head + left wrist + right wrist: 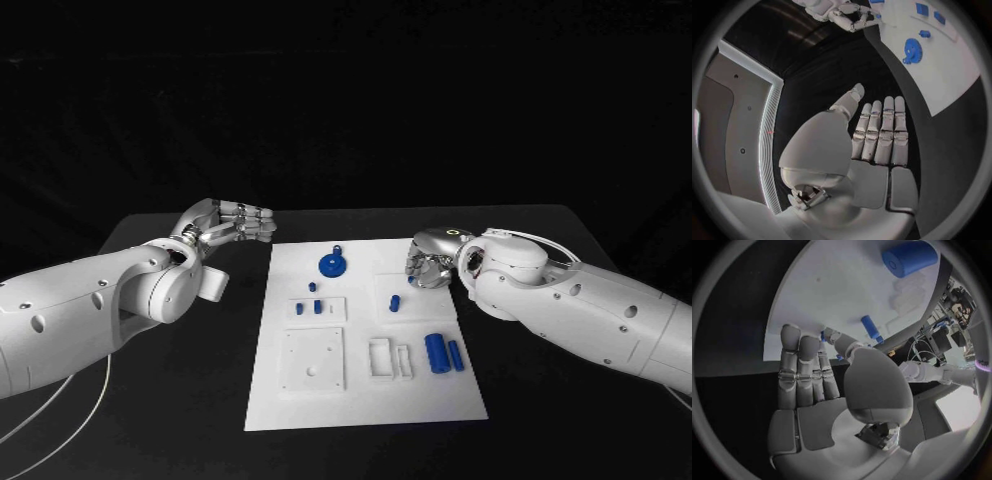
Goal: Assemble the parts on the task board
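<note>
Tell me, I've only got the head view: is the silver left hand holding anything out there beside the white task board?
Observer: No. The left wrist view shows the left hand flat, fingers straight, palm empty, above the black table.
Operator: And the right hand?
Observer: In the right wrist view the right hand has curled fingers. A small blue part sits at its fingertips, but I cannot tell whether it is pinched.

We see a black table [173, 390] spread across the lower half of the frame from the left edge to the right, its far edge running across the middle of the frame against a black backdrop [346, 90] above it.
</note>
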